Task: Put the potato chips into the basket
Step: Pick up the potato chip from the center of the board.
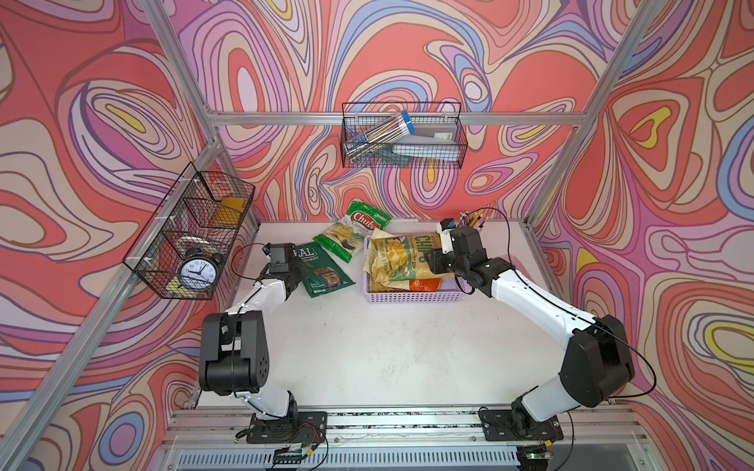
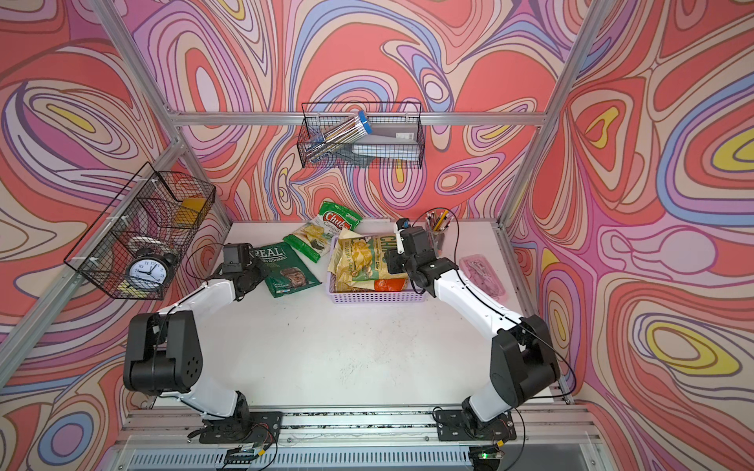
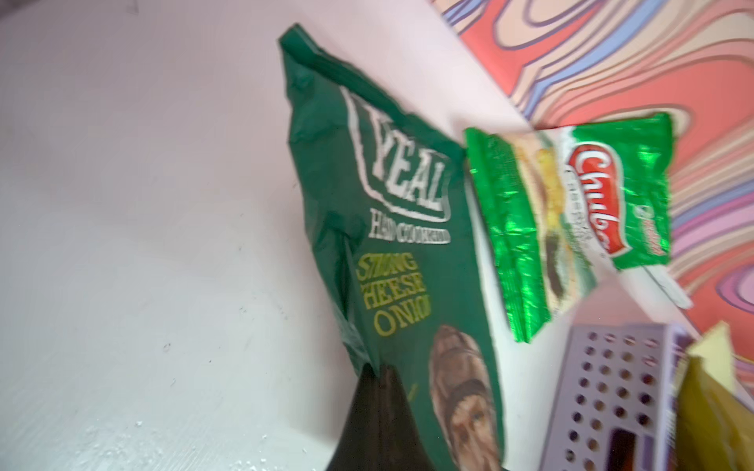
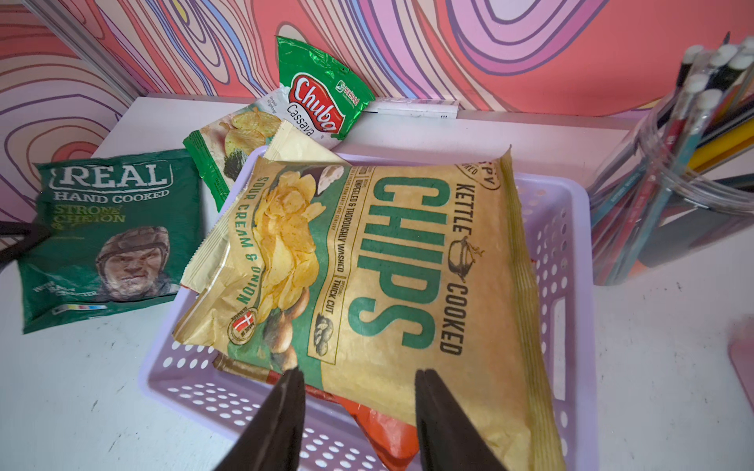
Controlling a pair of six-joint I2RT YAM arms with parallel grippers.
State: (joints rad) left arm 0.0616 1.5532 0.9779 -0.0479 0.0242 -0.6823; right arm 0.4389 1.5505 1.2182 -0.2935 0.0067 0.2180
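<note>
The lilac basket (image 1: 412, 297) (image 4: 571, 228) stands at the back middle of the table. A yellow-green CHIPS bag (image 1: 402, 261) (image 4: 408, 265) lies on top in it, over a red bag (image 1: 424, 284) (image 4: 379, 428) and a cream bag corner (image 4: 293, 149). My right gripper (image 1: 427, 256) (image 4: 359, 373) hangs open just above the CHIPS bag's edge, holding nothing. Left of the basket the dark green REAL bag (image 1: 324, 271) (image 3: 391, 228) lies on the table. My left gripper (image 1: 298, 269) (image 3: 377, 369) is shut on its left edge. A bright green Chuba bag (image 1: 359, 228) (image 3: 571, 212) lies behind it.
A clear cup of pencils (image 1: 475, 220) (image 4: 693, 183) stands to the right of the basket. A pink case (image 2: 483, 275) lies at the table's right edge. Black wire baskets hang on the back wall (image 1: 402, 136) and the left wall (image 1: 191, 240), the latter with an alarm clock.
</note>
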